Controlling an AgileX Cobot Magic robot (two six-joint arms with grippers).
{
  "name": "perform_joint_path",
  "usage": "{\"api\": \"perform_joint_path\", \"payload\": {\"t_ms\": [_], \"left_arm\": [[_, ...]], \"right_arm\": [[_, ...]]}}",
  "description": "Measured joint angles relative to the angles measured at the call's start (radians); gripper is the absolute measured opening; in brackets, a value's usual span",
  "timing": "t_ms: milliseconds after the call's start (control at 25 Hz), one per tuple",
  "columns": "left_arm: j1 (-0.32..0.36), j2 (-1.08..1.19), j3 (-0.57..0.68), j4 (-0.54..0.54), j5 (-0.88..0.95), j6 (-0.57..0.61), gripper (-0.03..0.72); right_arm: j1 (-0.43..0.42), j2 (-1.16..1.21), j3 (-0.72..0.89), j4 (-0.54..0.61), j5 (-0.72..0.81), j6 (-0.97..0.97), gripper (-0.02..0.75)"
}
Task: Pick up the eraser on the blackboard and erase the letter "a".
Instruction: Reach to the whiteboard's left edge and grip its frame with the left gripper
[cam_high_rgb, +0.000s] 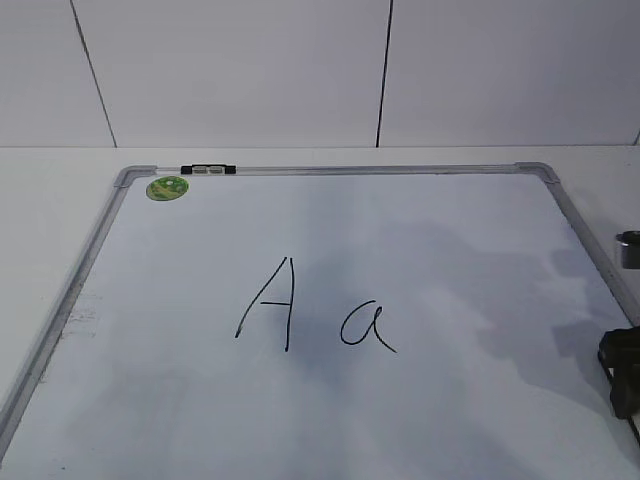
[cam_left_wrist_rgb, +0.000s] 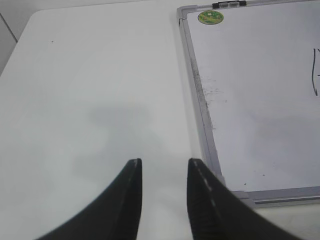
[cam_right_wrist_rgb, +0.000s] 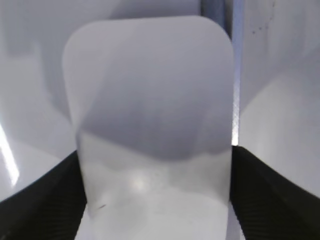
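Note:
The blackboard (cam_high_rgb: 200, 290) lies flat on the white table, with a grey frame and a round green sticker (cam_high_rgb: 167, 187). The cursive letter "a" (cam_high_rgb: 365, 325) is at its middle, right of a tall "A" (cam_high_rgb: 270, 305). In the right wrist view the white eraser (cam_right_wrist_rgb: 150, 75) sits between the jaws of my right gripper (cam_right_wrist_rgb: 155, 152), and both black fingers are open at its sides. In the exterior view that gripper (cam_high_rgb: 622, 372) is at the board's right edge and the eraser is hidden. My left gripper (cam_left_wrist_rgb: 164, 162) is open and empty over the bare table, left of the board (cam_left_wrist_rgb: 260, 100).
A small black-and-white clip (cam_high_rgb: 207, 170) sits on the board's top frame. The small dark cylinder (cam_high_rgb: 628, 247) off the board's right edge is part of my right arm. The board's frame corner (cam_left_wrist_rgb: 182, 11) and green sticker (cam_left_wrist_rgb: 210, 17) show in the left wrist view. A tiled wall is behind.

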Motion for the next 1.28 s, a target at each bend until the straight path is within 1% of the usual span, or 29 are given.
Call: {"api": "perform_joint_path", "payload": {"t_ms": [400,600,720,1280], "left_arm": [[0.0,0.0,0.0,0.0,0.0,0.0,0.239],[0.0,0.0,0.0,0.0,0.0,0.0,0.239],[0.0,0.0,0.0,0.0,0.0,0.0,0.239],[0.0,0.0,0.0,0.0,0.0,0.0,0.239]], "right_arm": [[0.0,0.0,0.0,0.013,-0.006,0.001,0.646],[0.0,0.0,0.0,0.011,-0.006,0.001,0.585],[0.0,0.0,0.0,0.009,-0.006,0.001,0.572],[0.0,0.0,0.0,0.009,-0.006,-0.001,0.568]]}}
